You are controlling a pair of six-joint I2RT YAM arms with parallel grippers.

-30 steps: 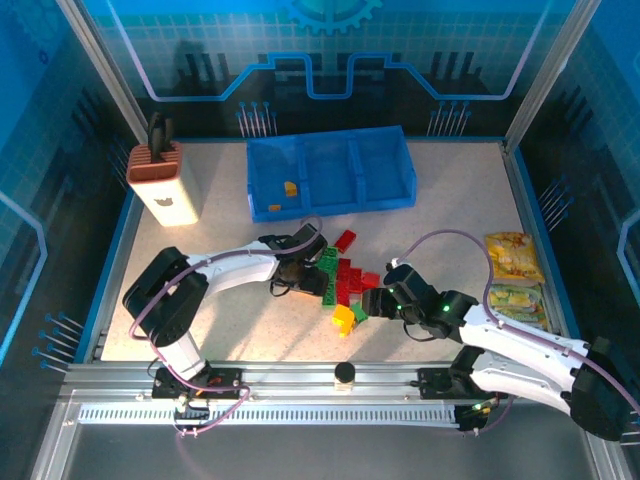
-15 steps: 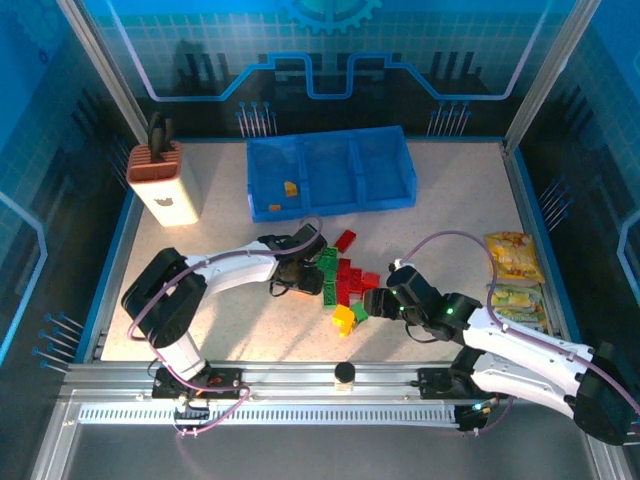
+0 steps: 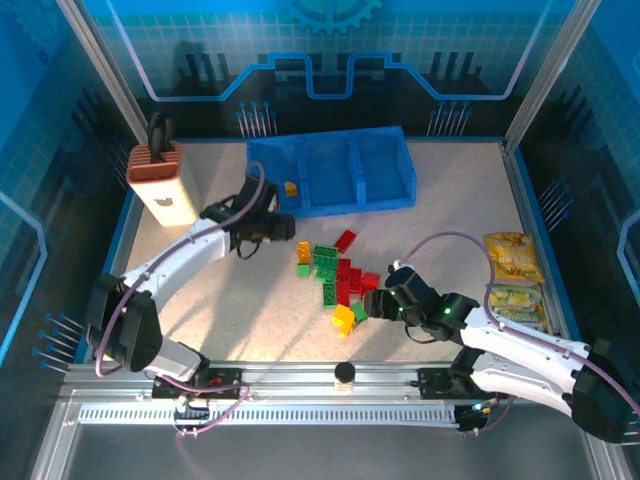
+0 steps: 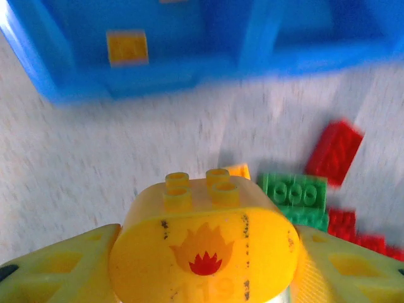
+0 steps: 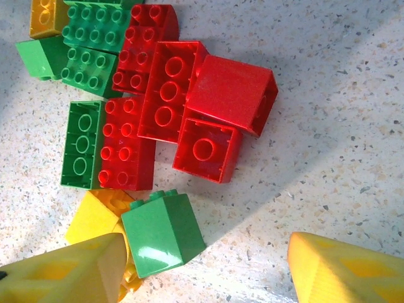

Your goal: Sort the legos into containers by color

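Speckled table (image 3: 460,210), legos (image 3: 338,277) heaped at centre frame.
Nearest, the right gripper (image 3: 371,302) is spread at the heap's lower right edge, beside a green cube (image 5: 163,232). Farther up, the left gripper (image 3: 283,228) clamps a yellow rounded brick (image 4: 202,243) just below the blue bin (image 3: 340,206); the bin's left compartment holds two yellow bricks (image 3: 290,188).

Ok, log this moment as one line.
left gripper: shut on yellow brick, near bin | right gripper: open over lego pile | bin: yellow legos inside

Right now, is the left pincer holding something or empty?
Holding. The left wrist view shows the left pincer shut on a yellow brick with a flame print, wedged between both fingers.
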